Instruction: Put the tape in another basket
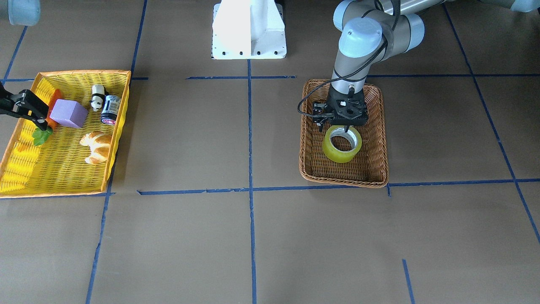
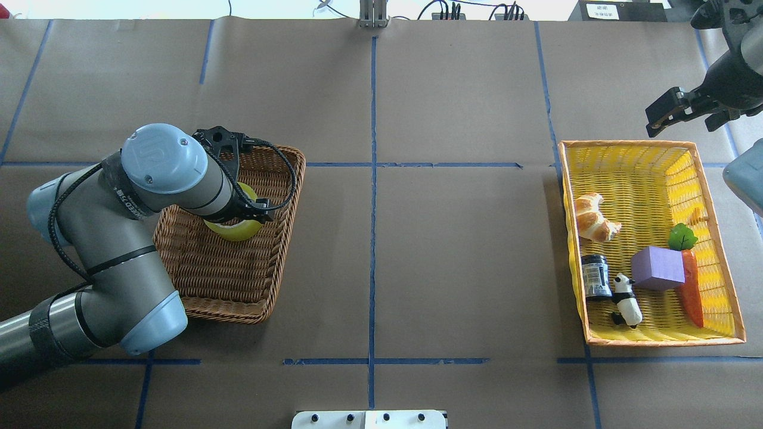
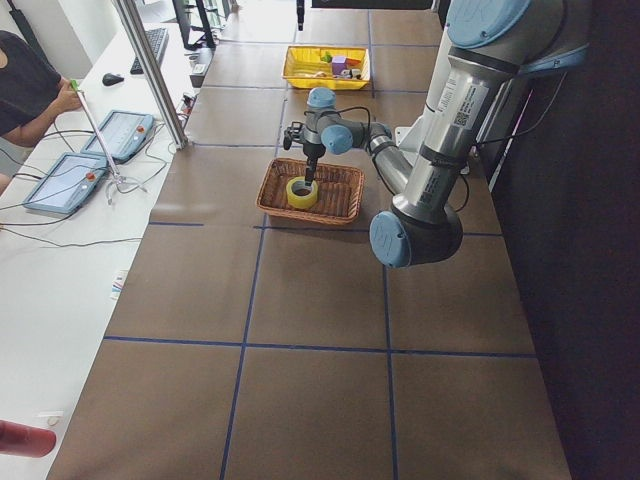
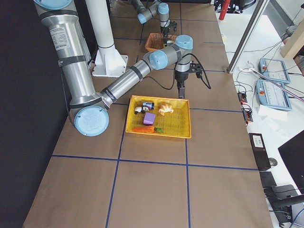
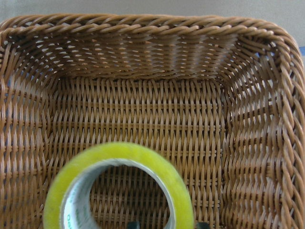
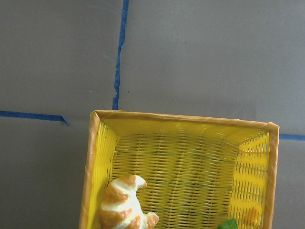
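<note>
The tape (image 1: 341,153), a yellow translucent roll with a white core, sits flat inside the brown wicker basket (image 1: 377,139). My left gripper (image 1: 346,128) points down over it, with one finger inside the core and one outside, opening over the roll's wall. In the left wrist view the tape (image 5: 119,155) fills the bottom, on the basket floor (image 5: 143,109). In the overhead view the wrist half covers the tape (image 2: 238,230). My right gripper (image 2: 685,119) is open and empty above the far end of the yellow basket.
The yellow plastic basket (image 2: 622,204) holds a croissant (image 2: 590,218), a purple block (image 2: 657,268), a toy carrot (image 2: 691,286), a small can (image 2: 596,276) and a panda figure (image 2: 627,300). The white robot base (image 1: 249,29) stands between the arms.
</note>
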`<state>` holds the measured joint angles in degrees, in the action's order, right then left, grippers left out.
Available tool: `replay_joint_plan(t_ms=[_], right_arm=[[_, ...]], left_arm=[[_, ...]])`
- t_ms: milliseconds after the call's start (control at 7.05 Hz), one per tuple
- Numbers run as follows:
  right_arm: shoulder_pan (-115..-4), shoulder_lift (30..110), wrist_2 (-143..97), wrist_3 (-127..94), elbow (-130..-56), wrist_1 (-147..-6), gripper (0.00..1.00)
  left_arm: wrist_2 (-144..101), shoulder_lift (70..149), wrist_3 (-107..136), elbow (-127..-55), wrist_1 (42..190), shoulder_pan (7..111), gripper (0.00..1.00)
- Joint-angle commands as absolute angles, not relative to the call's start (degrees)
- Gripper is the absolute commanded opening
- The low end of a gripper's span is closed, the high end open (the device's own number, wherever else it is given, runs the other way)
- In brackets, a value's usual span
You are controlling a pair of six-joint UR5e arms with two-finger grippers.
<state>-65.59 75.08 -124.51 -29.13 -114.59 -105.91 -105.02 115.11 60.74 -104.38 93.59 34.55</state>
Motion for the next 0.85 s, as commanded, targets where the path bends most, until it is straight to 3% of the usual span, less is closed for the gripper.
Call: replay_joint_plan(t_ms=[0,426,710], right_arm=[[-67.4,75.67,-125.76,-26.22,-114.43,-106.0,1.0],[-74.16,83.47,-129.89,-11.29,-113.65,-105.91,1.0],[-82.13,87.69,-136.81,2.11,-108.58,-105.82,1.0]], left_arm=[[-105.9,114.96,59.86,-107.12,92.82,36.63,1.0],[-120.65,111.38,45.49,-108.02,90.0,50.07,1.0],[-126.62,105.76,34.51,-107.93,90.0,58.14,1.0]])
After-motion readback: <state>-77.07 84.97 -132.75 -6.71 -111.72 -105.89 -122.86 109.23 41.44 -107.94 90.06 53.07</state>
